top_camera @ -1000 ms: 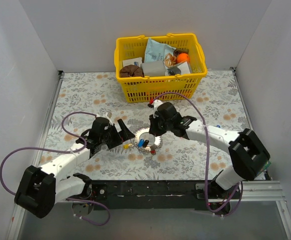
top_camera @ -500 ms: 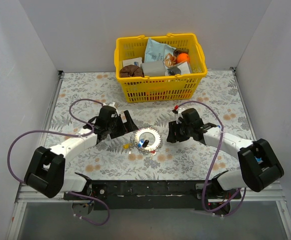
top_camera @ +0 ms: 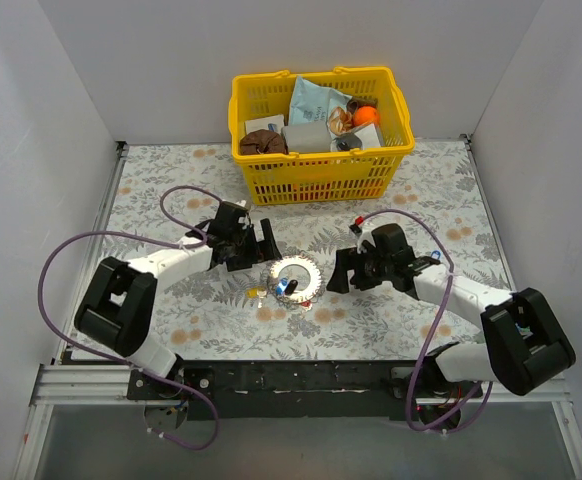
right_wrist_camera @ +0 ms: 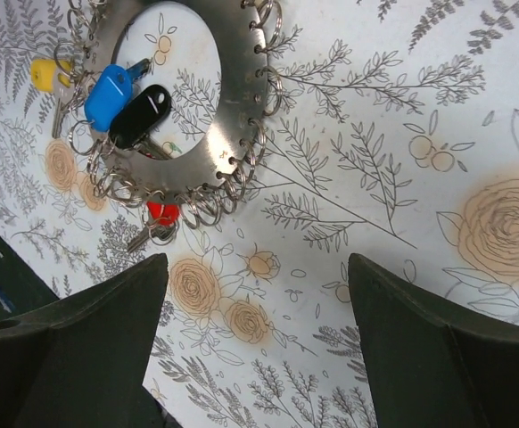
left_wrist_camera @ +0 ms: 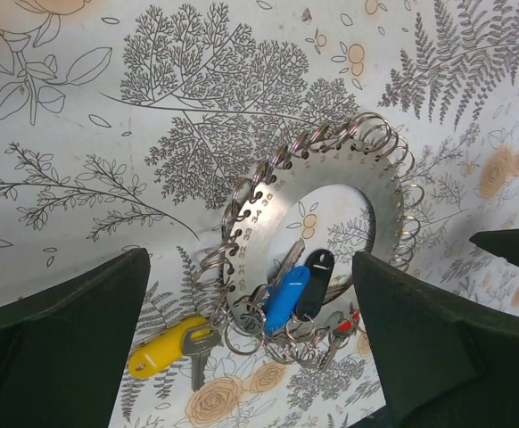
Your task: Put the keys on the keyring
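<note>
The keyring (top_camera: 297, 276) is a flat silver ring lying on the floral cloth, its rim lined with small wire loops; it also shows in the left wrist view (left_wrist_camera: 331, 192) and right wrist view (right_wrist_camera: 233, 98). Keys hang from its loops: a blue one (left_wrist_camera: 286, 297), a black one (left_wrist_camera: 315, 278), a yellow one (left_wrist_camera: 163, 349) and a red one (right_wrist_camera: 162, 214). My left gripper (top_camera: 263, 246) stands open just left of the ring, nothing between its fingers. My right gripper (top_camera: 337, 270) stands open just right of the ring, also empty.
A yellow basket (top_camera: 321, 165) full of packets and small items stands at the back centre. White walls close in the table on the left, right and back. Purple cables loop beside both arms.
My right gripper has opened and pulled back to the right, off the keyring. The left arm has swung forward and rightward, closer to the ring. The ring with its keys stays on the cloth.
</note>
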